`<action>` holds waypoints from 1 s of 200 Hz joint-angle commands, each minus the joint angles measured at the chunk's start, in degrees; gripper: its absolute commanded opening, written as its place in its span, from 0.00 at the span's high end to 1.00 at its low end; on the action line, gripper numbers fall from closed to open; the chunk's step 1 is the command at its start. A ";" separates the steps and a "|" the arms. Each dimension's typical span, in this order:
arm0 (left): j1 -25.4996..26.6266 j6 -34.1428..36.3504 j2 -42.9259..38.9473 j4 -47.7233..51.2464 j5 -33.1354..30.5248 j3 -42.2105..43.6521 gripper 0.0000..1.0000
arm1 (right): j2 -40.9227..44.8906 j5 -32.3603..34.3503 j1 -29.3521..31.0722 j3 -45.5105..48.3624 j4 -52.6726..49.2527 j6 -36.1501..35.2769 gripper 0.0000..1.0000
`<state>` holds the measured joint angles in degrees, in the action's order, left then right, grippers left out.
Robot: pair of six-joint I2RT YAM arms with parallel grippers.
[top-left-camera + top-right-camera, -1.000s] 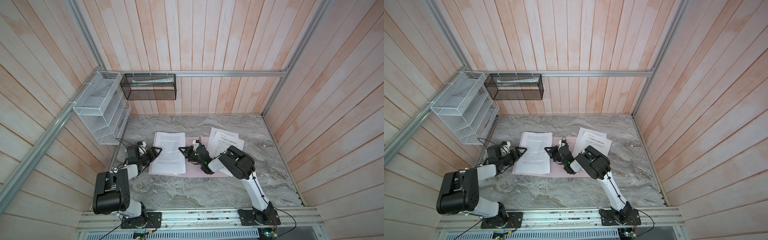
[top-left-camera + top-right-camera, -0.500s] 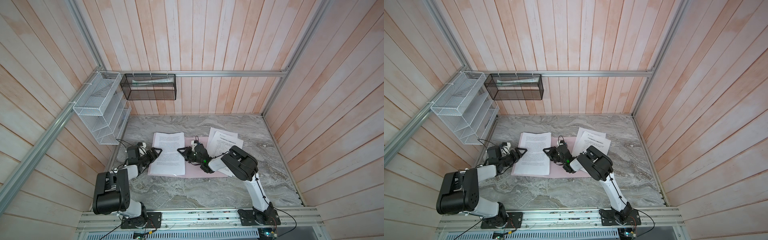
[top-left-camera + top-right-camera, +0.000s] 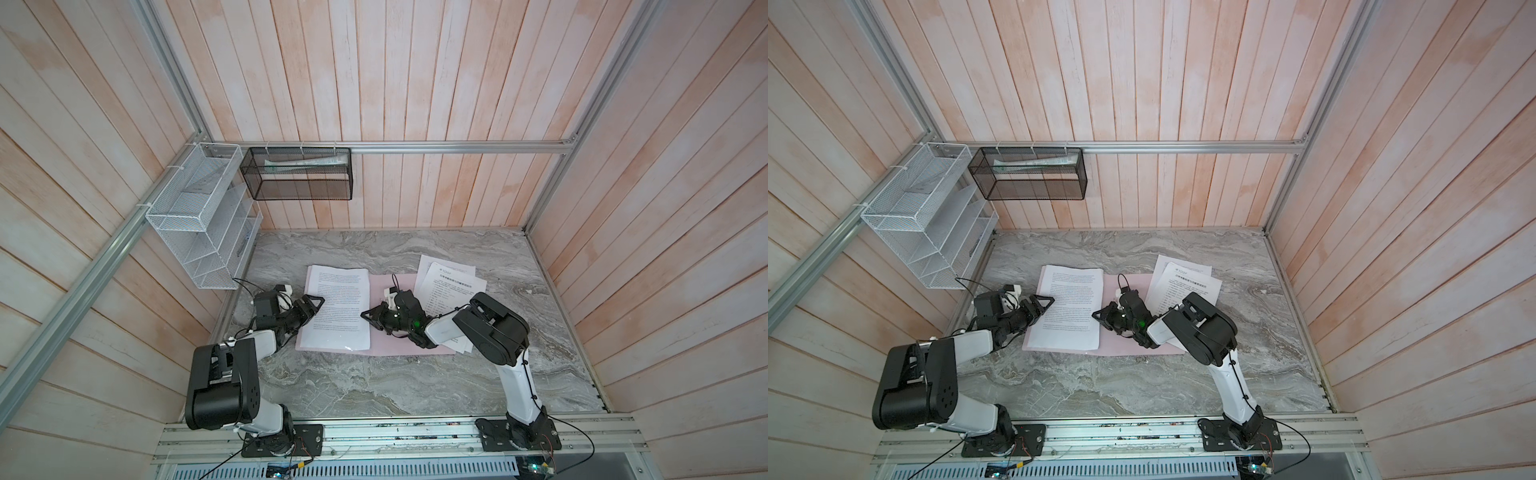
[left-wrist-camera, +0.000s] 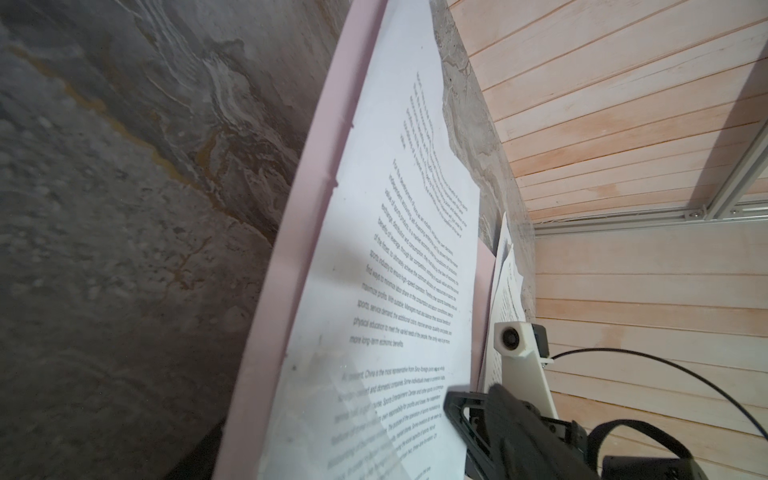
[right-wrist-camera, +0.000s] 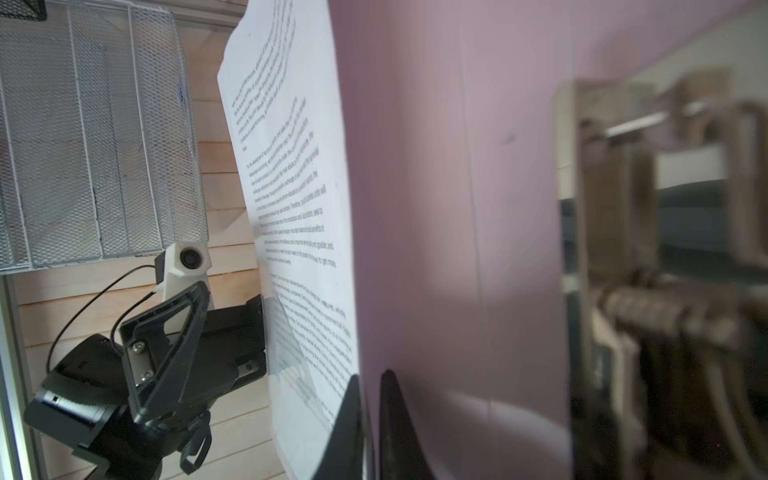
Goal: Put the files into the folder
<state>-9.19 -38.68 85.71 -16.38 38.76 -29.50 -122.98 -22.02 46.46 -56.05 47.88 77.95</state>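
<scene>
Right wrist view: right gripper (image 5: 371,376) pinched together at the edge of the white, text-dense sheet (image 5: 291,187) on the pink folder (image 5: 436,208); left gripper (image 3: 316,306) spread apart.

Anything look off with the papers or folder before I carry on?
Yes. The white printed sheet on the left half of the pale pink folder pokes past the folder's far edge. The other white sheets lie fanned and skewed at its right side, partly on the grey marble table.

Grey marble counter (image 3: 374,386) w/ pink folder (image 3: 379,285) flat mid-counter; loose files (image 3: 453,282) overlapping its right edge.
</scene>
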 commanded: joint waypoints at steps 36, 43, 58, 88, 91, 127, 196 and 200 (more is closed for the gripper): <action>0.41 -0.34 -0.92 -1.01 0.52 -0.10 0.16 | -0.08 -2.17 0.52 0.87 2.03 1.32 1.00; 0.51 -0.50 -0.92 -1.22 0.46 -0.06 0.15 | -0.23 -2.07 0.84 0.58 1.94 1.32 1.00; 0.74 -0.66 -1.13 -1.40 0.11 0.18 0.12 | -0.78 -1.80 1.51 -0.57 1.49 1.39 1.00; 0.89 -1.03 -1.02 -1.89 -0.18 0.71 0.12 | -2.56 -2.19 2.60 -2.43 1.77 1.94 1.00; 0.91 -1.09 -1.06 -1.99 -0.14 0.74 0.12 | -2.77 -2.17 2.68 -2.62 1.82 1.94 1.00; 1.11 -1.45 -0.66 -2.58 0.09 0.60 0.12 | -4.03 -2.37 3.38 -3.88 1.79 4.35 1.00; 1.10 -0.19 -0.46 -1.91 0.61 0.41 0.12 | -1.69 -2.65 3.46 -9.85 -12.98 -9.01 0.90; 1.10 -0.01 -0.42 -1.64 0.61 0.38 0.12 | -1.52 -2.67 3.46 -9.87 -13.50 -9.48 0.85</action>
<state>-8.62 -39.44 85.69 -17.80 38.13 -29.43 -125.34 -23.40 48.71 -63.33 41.12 74.67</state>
